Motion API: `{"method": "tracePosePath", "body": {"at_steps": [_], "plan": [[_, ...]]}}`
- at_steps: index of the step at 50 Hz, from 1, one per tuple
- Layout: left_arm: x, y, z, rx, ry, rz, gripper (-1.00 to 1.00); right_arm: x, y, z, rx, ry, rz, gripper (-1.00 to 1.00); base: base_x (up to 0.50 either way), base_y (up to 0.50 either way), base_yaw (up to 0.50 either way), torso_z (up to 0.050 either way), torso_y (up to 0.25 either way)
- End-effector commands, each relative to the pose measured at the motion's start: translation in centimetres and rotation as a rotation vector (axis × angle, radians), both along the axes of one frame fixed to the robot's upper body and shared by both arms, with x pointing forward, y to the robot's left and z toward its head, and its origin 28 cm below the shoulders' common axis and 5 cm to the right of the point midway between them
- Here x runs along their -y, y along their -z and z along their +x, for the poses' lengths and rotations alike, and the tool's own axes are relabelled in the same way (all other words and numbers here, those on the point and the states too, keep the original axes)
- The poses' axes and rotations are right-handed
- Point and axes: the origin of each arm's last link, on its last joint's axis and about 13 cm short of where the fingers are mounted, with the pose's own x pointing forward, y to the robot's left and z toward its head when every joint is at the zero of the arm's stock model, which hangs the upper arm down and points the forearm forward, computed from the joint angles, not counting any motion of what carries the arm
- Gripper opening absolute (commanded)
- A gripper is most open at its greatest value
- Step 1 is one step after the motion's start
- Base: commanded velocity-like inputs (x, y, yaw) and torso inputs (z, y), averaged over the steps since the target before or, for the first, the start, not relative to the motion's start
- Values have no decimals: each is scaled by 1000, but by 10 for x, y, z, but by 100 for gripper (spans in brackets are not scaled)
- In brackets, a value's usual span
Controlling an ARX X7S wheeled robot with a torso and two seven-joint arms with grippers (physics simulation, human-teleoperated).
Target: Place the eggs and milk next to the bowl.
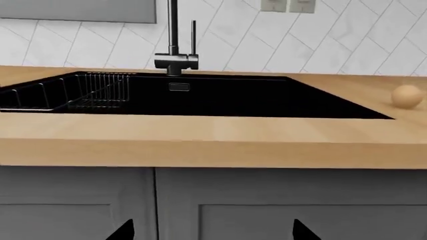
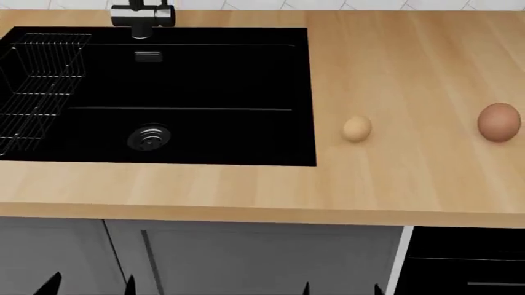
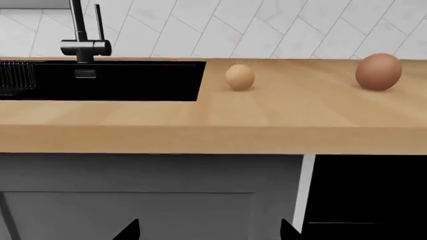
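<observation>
Two eggs lie on the wooden counter [image 2: 394,184] to the right of the sink. The smaller pale tan egg [image 2: 356,128] [image 3: 239,77] [image 1: 406,96] is close to the sink's edge. The larger reddish-brown egg [image 2: 498,121] [image 3: 378,71] sits farther right. Both grippers hang low in front of the grey cabinet doors, below the counter's edge and well short of the eggs. My left gripper [image 1: 213,232] [image 2: 90,284] is open and empty. My right gripper [image 3: 208,231] [image 2: 342,287] is open and empty too. The bowl and the milk are out of view.
A black rectangular sink [image 2: 164,153] is set into the counter at the left, with a dark faucet [image 2: 141,15] behind it and a wire rack [image 2: 33,80] inside at its left. Grey cabinet doors [image 2: 246,258] lie below, and a dark appliance front [image 2: 468,261] at the right.
</observation>
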Motion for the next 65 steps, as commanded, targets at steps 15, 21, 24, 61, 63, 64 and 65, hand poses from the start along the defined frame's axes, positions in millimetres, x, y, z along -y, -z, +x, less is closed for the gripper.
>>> {"method": "tracePosePath", "body": {"at_steps": [15, 21, 24, 61, 63, 64, 65], "plan": [[-21, -85, 30, 171, 12, 37, 100, 33, -74, 18, 145, 81, -86, 100, 0, 0, 0, 23, 12], [-32, -131, 33, 229, 0, 30, 100, 44, -108, 25, 211, 86, -115, 100, 0, 0, 0, 0, 0], [-36, -150, 38, 258, -5, 43, 100, 47, -124, 29, 235, 87, -131, 100, 0, 0, 0, 0, 0], [-43, -160, 42, 279, 29, 93, 100, 49, -150, 30, 262, 63, -178, 100, 0, -307, 0, 0, 0], [-44, -160, 41, 276, 29, 94, 100, 49, -149, 30, 261, 63, -177, 100, 0, -500, 0, 0, 0], [-44, -160, 41, 276, 29, 94, 100, 49, -149, 30, 261, 63, -177, 100, 0, -500, 0, 0, 0], [-44, -160, 41, 276, 30, 93, 100, 49, -149, 30, 260, 63, -177, 100, 0, -500, 0, 0, 0]]}}
